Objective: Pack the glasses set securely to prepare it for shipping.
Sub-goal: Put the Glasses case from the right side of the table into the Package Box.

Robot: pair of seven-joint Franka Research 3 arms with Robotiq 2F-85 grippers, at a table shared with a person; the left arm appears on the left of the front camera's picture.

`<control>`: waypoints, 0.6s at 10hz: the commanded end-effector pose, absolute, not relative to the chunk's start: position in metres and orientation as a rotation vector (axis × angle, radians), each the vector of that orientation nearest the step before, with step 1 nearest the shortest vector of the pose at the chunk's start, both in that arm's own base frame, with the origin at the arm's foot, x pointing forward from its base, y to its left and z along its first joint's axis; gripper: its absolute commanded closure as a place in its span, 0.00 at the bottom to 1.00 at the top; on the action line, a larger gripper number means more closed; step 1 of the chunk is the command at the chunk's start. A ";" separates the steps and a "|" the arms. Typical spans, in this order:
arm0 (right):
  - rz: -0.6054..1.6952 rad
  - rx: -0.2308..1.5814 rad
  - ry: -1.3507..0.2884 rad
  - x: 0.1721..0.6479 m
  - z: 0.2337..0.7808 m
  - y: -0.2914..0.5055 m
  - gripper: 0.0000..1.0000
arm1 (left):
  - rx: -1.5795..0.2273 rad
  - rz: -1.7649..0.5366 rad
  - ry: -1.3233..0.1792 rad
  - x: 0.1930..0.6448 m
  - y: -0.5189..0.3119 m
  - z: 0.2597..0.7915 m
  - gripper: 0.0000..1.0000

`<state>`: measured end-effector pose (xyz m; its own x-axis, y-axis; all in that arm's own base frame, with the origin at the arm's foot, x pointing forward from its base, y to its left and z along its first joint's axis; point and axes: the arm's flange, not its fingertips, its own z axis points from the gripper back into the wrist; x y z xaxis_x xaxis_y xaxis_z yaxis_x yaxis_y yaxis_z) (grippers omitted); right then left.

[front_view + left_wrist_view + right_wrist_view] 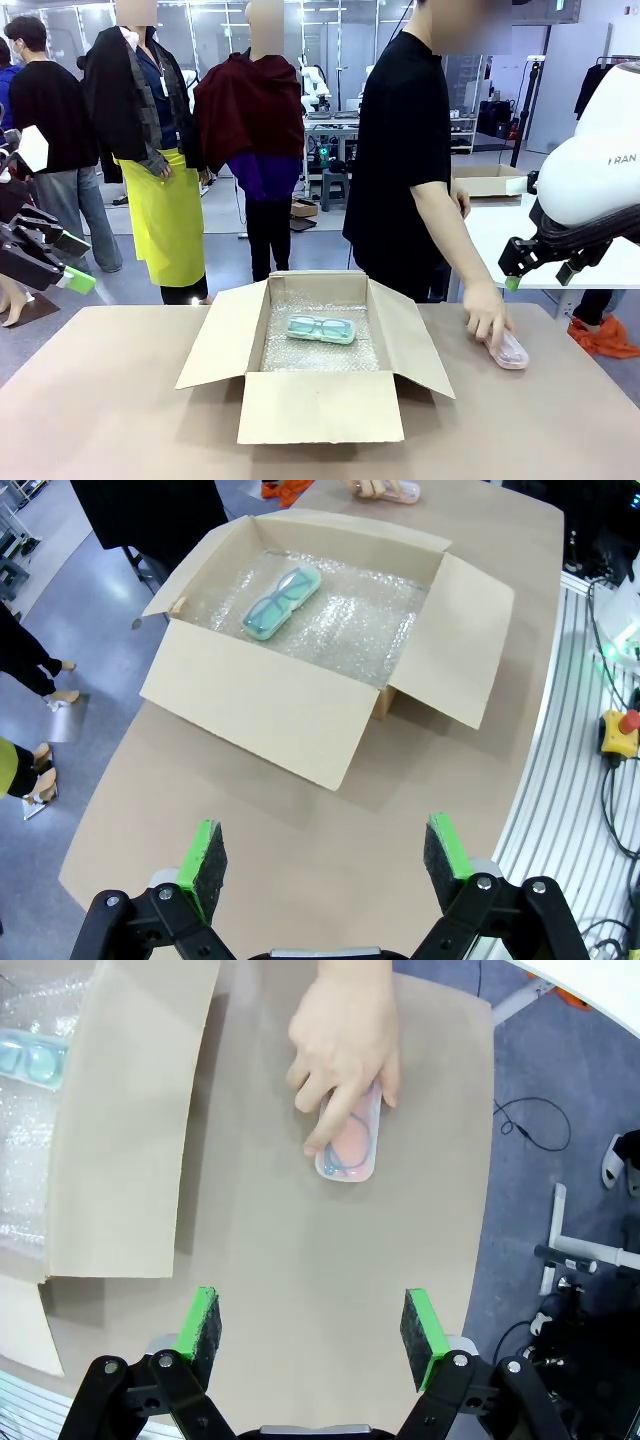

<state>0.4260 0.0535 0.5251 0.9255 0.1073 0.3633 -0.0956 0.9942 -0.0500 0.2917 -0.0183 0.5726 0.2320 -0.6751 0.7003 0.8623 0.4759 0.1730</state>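
A mint-green glasses case [321,329] [281,602] lies on bubble wrap inside the open cardboard box [320,405] [270,705]. On the table to the box's right lies the pinkish-red case [510,351] [351,1146], with the person's hand [487,312] [343,1045] resting on it. My left gripper [60,262] [325,860] hangs open at the far left, above and off the table. High at the right, above the pinkish case, my right gripper [540,268] [312,1328] is open with nothing between its fingers.
The box's four flaps [413,337] stand spread outward. Bubble wrap [315,345] lines the box floor. The brown table [120,410] has free room in front and to both sides of the box. A white table [520,230] with another box stands behind at right.
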 end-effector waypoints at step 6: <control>0.110 -0.034 -0.372 0.428 0.529 0.054 0.10 | -0.290 -1.084 -0.811 0.291 -0.017 0.574 0.00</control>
